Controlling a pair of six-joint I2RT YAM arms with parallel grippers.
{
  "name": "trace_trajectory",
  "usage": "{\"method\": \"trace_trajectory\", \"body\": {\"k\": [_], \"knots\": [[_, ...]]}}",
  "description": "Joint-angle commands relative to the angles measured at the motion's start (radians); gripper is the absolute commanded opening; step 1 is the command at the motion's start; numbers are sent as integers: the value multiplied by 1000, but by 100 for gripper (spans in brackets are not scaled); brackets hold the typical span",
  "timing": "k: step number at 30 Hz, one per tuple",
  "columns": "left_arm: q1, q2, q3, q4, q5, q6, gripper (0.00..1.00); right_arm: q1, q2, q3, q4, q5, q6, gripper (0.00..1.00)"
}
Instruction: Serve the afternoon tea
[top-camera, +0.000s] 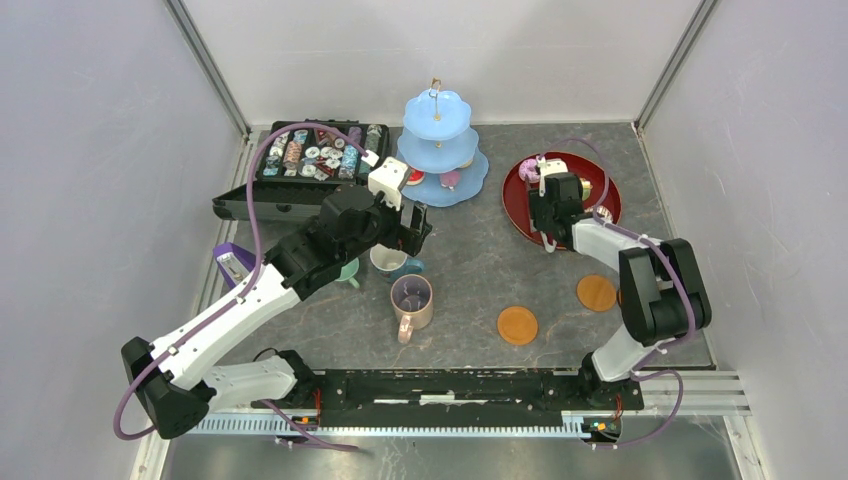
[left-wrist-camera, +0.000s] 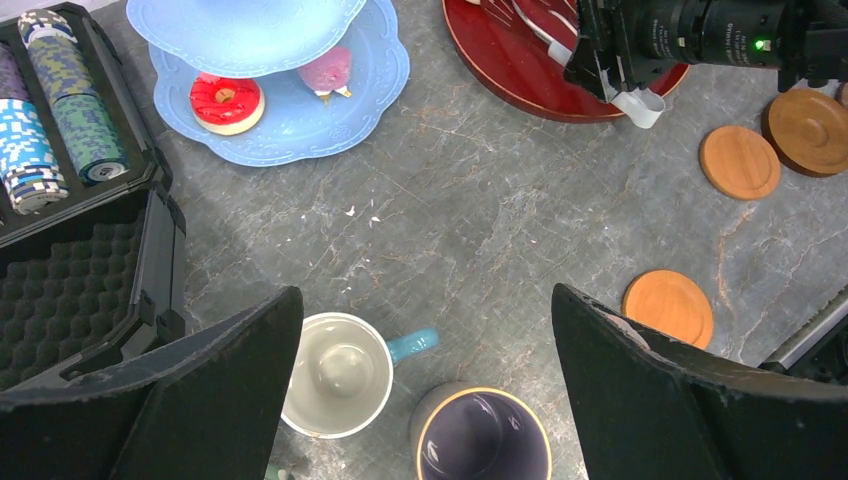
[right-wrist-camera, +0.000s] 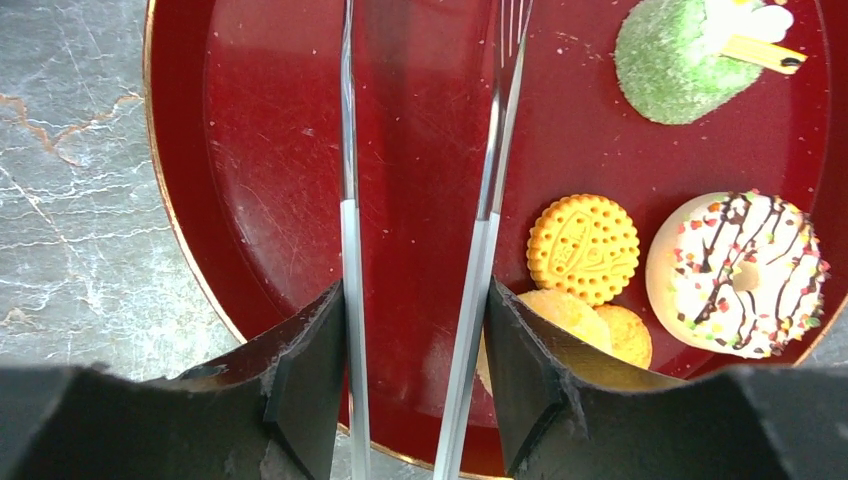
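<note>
My left gripper (left-wrist-camera: 425, 300) hangs open above the white-and-blue mug (left-wrist-camera: 335, 375) and the tall pink-purple mug (left-wrist-camera: 483, 440), touching neither. The mint green mug (top-camera: 348, 270) is partly hidden under the left arm. My right gripper (right-wrist-camera: 415, 295) holds the metal tongs (right-wrist-camera: 490, 200) over the red plate (right-wrist-camera: 260, 150); the tong arms stand apart with nothing between them. On the plate lie a white sprinkled doughnut (right-wrist-camera: 738, 273), a yellow biscuit (right-wrist-camera: 583, 248) and a green pastry (right-wrist-camera: 675, 60). The pale-blue stand (left-wrist-camera: 290, 110) holds a red doughnut (left-wrist-camera: 226, 102) and a pink pastry (left-wrist-camera: 327, 70).
An open black case of poker chips (top-camera: 310, 160) stands at the back left. Brown coasters (top-camera: 517, 325) (top-camera: 596, 292) lie on the grey table in front of the plate. A purple object (top-camera: 232, 262) sits at the left edge. White walls enclose the table.
</note>
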Motion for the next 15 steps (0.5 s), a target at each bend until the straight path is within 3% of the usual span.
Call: {"method": "trace_trajectory", "body": {"k": [1,15], "knots": [[-3,-4,3,43,-22,45,100,-11,32,67,8,-33,-30,55],[-2,2,5,45,-20,43,100,-32,91,113,57,-60,-80,59]]}}
